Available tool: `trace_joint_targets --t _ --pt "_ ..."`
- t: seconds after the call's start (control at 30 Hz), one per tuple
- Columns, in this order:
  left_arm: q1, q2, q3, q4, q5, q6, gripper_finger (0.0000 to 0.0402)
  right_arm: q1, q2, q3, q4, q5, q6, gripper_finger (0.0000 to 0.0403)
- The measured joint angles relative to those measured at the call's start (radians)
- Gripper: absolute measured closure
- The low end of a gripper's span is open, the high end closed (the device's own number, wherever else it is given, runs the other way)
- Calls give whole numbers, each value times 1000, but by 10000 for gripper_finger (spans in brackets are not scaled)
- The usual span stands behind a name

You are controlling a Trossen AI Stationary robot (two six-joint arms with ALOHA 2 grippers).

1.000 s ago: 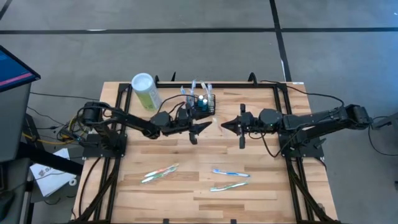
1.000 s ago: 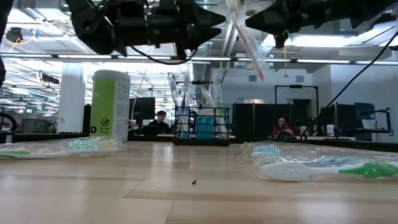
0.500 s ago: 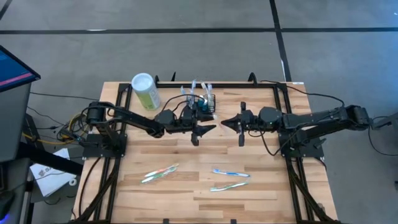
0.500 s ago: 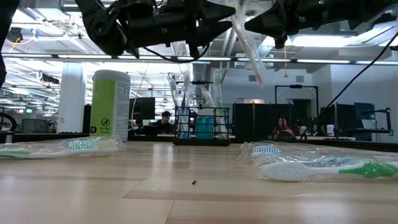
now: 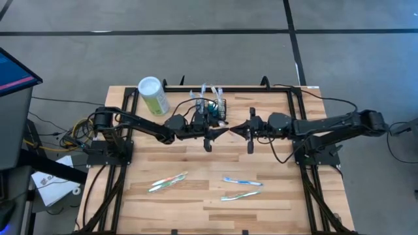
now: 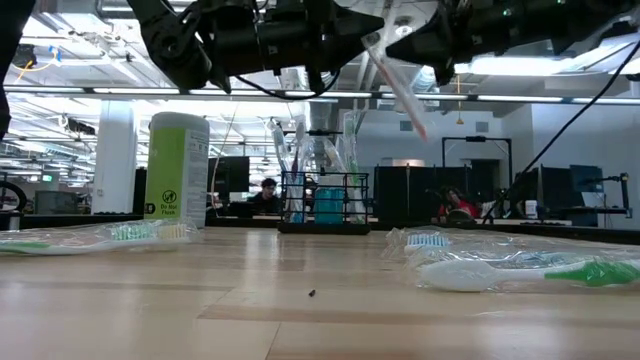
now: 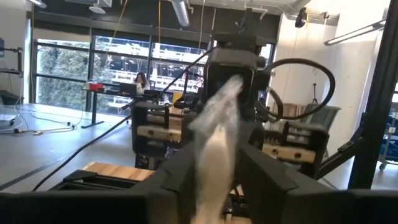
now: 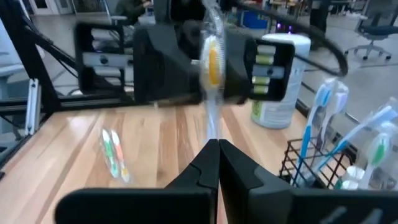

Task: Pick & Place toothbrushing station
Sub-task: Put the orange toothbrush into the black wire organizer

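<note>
A toothbrush in clear wrap (image 6: 397, 80) hangs in mid-air over the table's middle, between my two grippers, which face each other. My right gripper (image 5: 240, 131) is shut on it. My left gripper (image 5: 219, 132) has come level from the table's left. Its fingers (image 7: 177, 168) stand close on either side of the wrapped toothbrush (image 7: 217, 137). The toothbrushing station (image 5: 214, 108), a black wire basket, stands on the table just behind them. It has several toothbrushes upright in it. My right gripper pinches the wrapped toothbrush partway along its length (image 8: 212, 134) between its two shut fingers, coming level from the table's right. The toothbrush is clear of the table and slanted. Its upper part (image 8: 211, 62) rises toward my left gripper, and its lower end (image 6: 418, 125) hangs down. My left gripper has the wrap between its fingers, but I cannot tell whether they touch it.
A pale-green cylinder with a white lid (image 5: 152, 94) stands at the far left of the table. Wrapped toothbrushes lie flat near the front: two on the left (image 5: 168, 182) and two on the right (image 5: 241, 181) (image 5: 240, 196). People sit in the room beyond.
My left gripper has moved toward the table's right, up to the toothbrush held by my right gripper. Its fingers have narrowed around the toothbrush. The toothbrush stays in the air, in my right gripper.
</note>
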Motion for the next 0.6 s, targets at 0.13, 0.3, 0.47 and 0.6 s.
trace_joint_targets --t 0.13,0.3,0.47,0.6 --pt "0 -1 0 -18 -4 5 363 -19 11 0 19 0 0 403" --pt "0 -1 -1 -44 -3 26 367 -29 11 0 31 1 2 403" --pt "0 -1 -1 -47 -3 26 362 -29 11 0 26 1 -4 403" --pt "10 -6 -2 -65 0 27 365 -29 9 0 6 2 -25 403"
